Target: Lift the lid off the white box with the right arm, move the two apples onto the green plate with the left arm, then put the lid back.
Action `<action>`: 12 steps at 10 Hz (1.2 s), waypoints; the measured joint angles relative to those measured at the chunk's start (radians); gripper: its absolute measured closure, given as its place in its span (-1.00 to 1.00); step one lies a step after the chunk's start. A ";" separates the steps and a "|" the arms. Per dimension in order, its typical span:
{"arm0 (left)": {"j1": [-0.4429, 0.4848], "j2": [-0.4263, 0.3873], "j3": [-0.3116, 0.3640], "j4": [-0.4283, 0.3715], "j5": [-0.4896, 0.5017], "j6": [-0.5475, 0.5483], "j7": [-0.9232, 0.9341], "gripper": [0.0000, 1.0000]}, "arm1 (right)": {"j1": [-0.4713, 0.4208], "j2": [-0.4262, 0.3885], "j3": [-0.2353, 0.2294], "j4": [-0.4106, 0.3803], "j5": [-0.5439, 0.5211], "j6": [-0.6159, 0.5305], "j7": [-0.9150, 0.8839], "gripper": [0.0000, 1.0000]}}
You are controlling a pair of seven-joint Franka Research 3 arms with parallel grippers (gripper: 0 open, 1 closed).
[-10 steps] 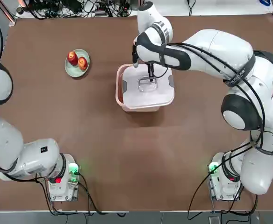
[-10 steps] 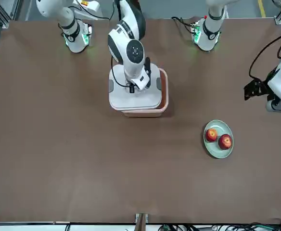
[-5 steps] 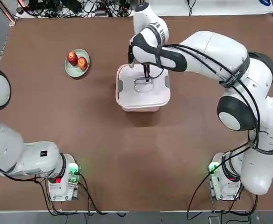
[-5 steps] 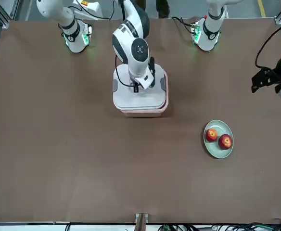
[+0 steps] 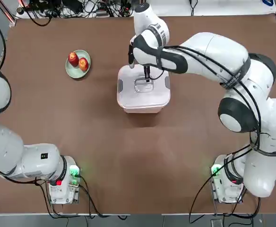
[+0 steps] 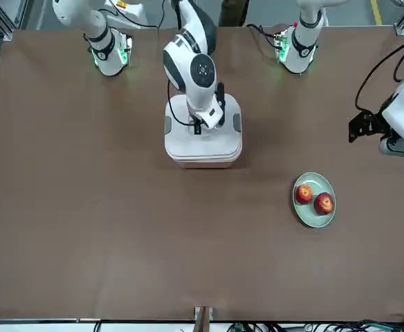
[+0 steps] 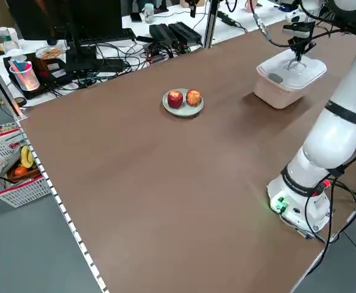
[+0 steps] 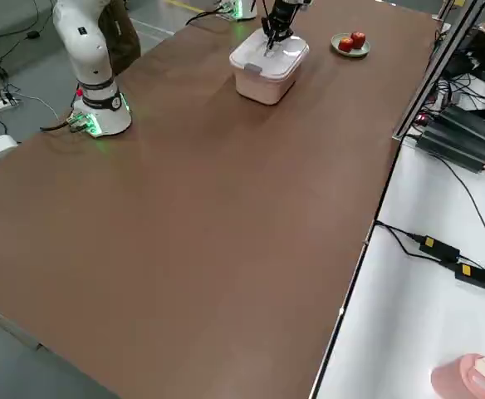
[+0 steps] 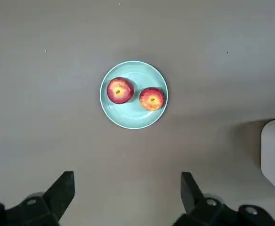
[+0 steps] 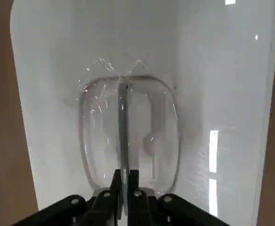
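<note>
Two apples plated, white lid back over its box

Both small round apples, one red (image 5: 73, 58), one orange-red (image 5: 83, 64), sit on the pale mint-green round plate (image 5: 76, 72), upper left in the top view. The right gripper (image 10: 124, 176), upper centre, is closed on the handle of the white rounded-square lid (image 5: 140, 97) — presumably to seat it squarely. Half a second ago pink rim showed beside it; now the lid covers the white-pink plastic box (image 5: 142, 110). The left gripper (image 9: 128, 188) is wide open, empty — likely finished.

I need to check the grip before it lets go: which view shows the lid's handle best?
The right wrist view: the handle fills its middle, with the right gripper shut on it. The top view shows it small; in the front view, that arm hides most of it.
</note>
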 joint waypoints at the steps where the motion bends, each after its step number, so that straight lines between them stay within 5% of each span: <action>1: 0.000 -0.010 0.000 -0.011 0.000 0.000 0.000 -0.99 | 0.003 0.008 0.000 0.001 0.000 0.006 0.000 0.86; 9: 0.006 -0.015 0.003 -0.016 0.000 0.004 -0.002 -0.99 | 0.023 0.018 -0.005 0.007 0.000 0.013 0.051 0.86; 12: 0.016 -0.015 0.004 -0.015 0.000 0.010 -0.002 -0.99 | 0.024 0.029 -0.004 0.007 0.000 0.032 0.073 0.63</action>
